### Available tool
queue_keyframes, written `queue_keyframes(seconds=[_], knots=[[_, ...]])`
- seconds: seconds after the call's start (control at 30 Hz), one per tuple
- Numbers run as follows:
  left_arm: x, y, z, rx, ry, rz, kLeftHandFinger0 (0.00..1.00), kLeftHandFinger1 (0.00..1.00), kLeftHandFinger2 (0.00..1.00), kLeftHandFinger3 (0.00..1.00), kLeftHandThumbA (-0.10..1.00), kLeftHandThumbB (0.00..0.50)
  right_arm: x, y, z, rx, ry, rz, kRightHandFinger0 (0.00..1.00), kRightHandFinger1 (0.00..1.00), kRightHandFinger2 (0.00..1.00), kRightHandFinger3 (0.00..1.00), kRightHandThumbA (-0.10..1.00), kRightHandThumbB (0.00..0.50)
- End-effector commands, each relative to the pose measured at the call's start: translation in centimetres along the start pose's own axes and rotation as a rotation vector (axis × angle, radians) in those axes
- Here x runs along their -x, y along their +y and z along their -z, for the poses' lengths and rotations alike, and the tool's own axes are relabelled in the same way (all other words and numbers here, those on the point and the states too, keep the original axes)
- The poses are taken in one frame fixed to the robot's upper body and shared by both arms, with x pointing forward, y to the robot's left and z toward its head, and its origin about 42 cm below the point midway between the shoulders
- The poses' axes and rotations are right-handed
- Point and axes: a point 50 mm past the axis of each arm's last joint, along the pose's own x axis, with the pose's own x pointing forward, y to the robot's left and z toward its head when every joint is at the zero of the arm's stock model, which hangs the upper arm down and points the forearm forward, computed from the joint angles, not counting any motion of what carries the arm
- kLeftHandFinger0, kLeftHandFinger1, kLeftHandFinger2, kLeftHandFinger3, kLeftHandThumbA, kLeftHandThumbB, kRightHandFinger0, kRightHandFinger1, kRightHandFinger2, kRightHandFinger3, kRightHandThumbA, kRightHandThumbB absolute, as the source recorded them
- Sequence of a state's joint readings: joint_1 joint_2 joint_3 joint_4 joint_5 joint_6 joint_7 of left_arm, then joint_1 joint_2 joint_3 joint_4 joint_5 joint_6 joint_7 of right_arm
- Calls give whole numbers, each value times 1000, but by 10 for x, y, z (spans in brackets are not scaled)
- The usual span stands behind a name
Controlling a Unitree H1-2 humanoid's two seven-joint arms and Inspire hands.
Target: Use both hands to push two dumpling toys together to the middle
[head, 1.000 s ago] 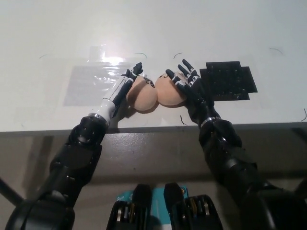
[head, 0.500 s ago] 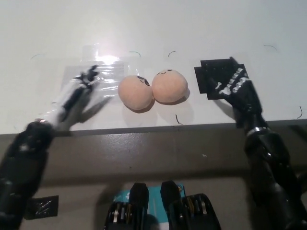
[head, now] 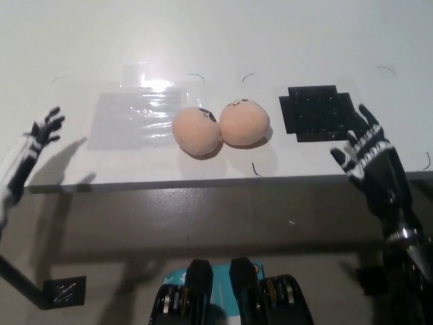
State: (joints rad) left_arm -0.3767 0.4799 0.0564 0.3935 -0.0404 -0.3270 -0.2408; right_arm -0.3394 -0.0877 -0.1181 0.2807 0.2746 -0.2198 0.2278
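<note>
Both hands have pulled back from the toys since a moment ago, when they were pressed right up against them. Now the two dumpling toys sit alone, side by side and touching, near the middle of the white table (head: 284,40). The left dumpling toy (head: 196,131) has a little dark face mark on top. The right dumpling toy (head: 243,122) has a tiny smile. They sit between a shiny clear sheet (head: 132,116) on one side and a black mat (head: 316,112) on the other.

The white left hand (head: 37,139) is far out at the table's left edge, well apart from the toys. Its fingers are spread and it holds nothing. The black right hand (head: 365,150) is at the front edge, just beside the black mat. Its fingers are spread too, and it is empty.

The job looks done, I think. What could go wrong now? The toys are round and look soft, so a bump could roll them apart again. If a hand swings back in too low, it could knock one away. The toys are also near the front edge, so a hard push could send one off the table.
</note>
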Motion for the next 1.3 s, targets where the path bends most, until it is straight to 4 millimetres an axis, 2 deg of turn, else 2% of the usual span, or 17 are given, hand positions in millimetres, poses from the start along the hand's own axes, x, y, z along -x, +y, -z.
queue_keyframes(seconds=[0.0,0.1,0.17,0.23,0.27,0.37,0.4,0.47,0.53,0.6,0.63,0.73,0.77,0.93,1.1,1.13,1.27], knots=[[64,-5,-59,124,-175,41,1000,1000,1000,1000,1000,409,39,18,-36,58,-91,-111,1000,1000,1000,1000,1000,361],[99,-19,-67,126,-189,65,1000,1000,1000,1000,1000,416,68,19,-30,89,-61,-121,1000,1000,1000,1000,1000,346],[116,-27,-65,120,-192,65,1000,1000,1000,1000,1000,386,85,19,-22,99,-48,-119,1000,1000,1000,1000,1000,350],[127,-32,-65,125,-189,73,1000,1000,1000,1000,1000,386,97,18,-16,99,-37,-115,1000,1000,1000,1000,1000,364],[138,-42,-63,163,-190,92,1000,1000,1000,1000,1000,373,112,19,-8,84,-12,-106,1000,1000,1000,1000,1000,371],[156,-59,-59,233,-158,115,1000,1000,1000,1000,1000,346,134,21,4,59,38,-93,1000,1000,1000,1000,1000,380],[157,-60,-59,238,-153,117,1000,1000,1000,1000,1000,346,136,21,5,58,42,-92,1000,1000,1000,1000,1000,380],[168,-75,-49,230,-107,135,1000,1000,1000,1000,1000,399,151,22,15,34,56,-75,1000,1000,1000,1000,1000,353],[177,-88,-38,243,-38,141,1000,1000,1000,1000,1000,437,166,21,23,33,79,-62,1000,1000,1000,1000,1000,357],[183,-96,-29,260,-14,143,1000,1000,1000,1000,1000,374,176,20,28,24,111,-52,1000,1000,1000,1000,1000,351],[185,-103,-15,312,35,117,1000,1000,1000,1000,1000,367,182,19,35,1,163,-37,1000,1000,1000,1000,1000,354],[186,-108,4,369,111,92,1000,1000,1000,1000,1000,405,188,19,48,-14,217,-22,1000,1000,1000,1000,1000,349],[184,-110,18,393,140,71,1000,1000,1000,1000,1000,370,188,16,60,-25,239,-13,1000,1000,1000,1000,1000,350],[182,-119,46,423,198,68,1000,1000,1000,1000,1000,316,192,9,84,-26,290,20,1000,1000,1000,1000,1000,361],[180,-126,64,412,224,98,1000,1000,1000,1000,1000,343,193,9,99,-23,310,32,1000,1000,1000,1000,1000,355],[181,-128,68,403,252,91,1000,1000,1000,1000,1000,319,195,8,102,-20,321,42,1000,1000,1000,1000,1000,370],[185,-132,78,310,285,73,1000,1000,1000,1000,1000,300,196,5,108,-36,332,58,1000,1000,1000,1000,1000,384]])
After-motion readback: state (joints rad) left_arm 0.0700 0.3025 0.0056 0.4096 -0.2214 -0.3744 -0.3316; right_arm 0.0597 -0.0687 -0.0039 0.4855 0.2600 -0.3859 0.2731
